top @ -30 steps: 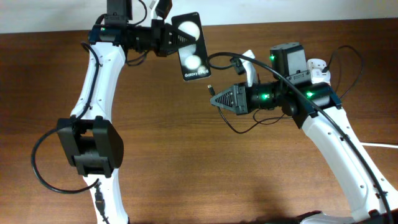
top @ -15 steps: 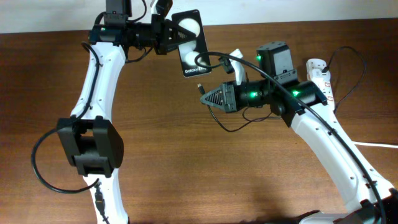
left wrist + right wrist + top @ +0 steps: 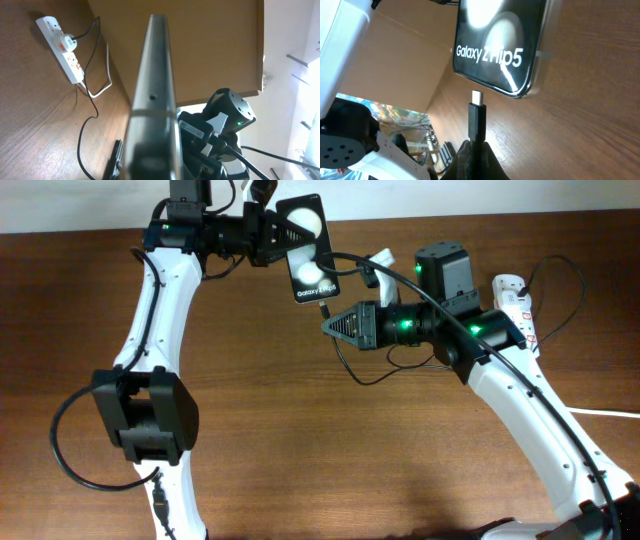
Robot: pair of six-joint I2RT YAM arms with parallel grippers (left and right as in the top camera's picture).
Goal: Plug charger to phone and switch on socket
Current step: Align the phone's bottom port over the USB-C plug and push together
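My left gripper [image 3: 278, 238] is shut on the phone [image 3: 308, 250], a black glossy slab with two glare spots, and holds it in the air at the table's far side. The left wrist view shows the phone edge-on [image 3: 152, 90]. My right gripper [image 3: 330, 326] is shut on the charger's black connector [image 3: 322, 308]. In the right wrist view the connector tip [image 3: 477, 116] points at the phone's lettered lower end [image 3: 500, 45], a short gap away. The white socket strip [image 3: 515, 300] lies at the far right, partly behind my right arm, and shows in the left wrist view [image 3: 62, 47].
The charger's thin black cable [image 3: 365, 375] loops on the brown table under my right arm. A thick white lead [image 3: 610, 413] runs off the right edge. The left arm's base [image 3: 150, 415] stands at the left front.
My right gripper has moved left and toward the far side with the connector, closing the gap to the phone's lower end. The left gripper and phone have barely moved.
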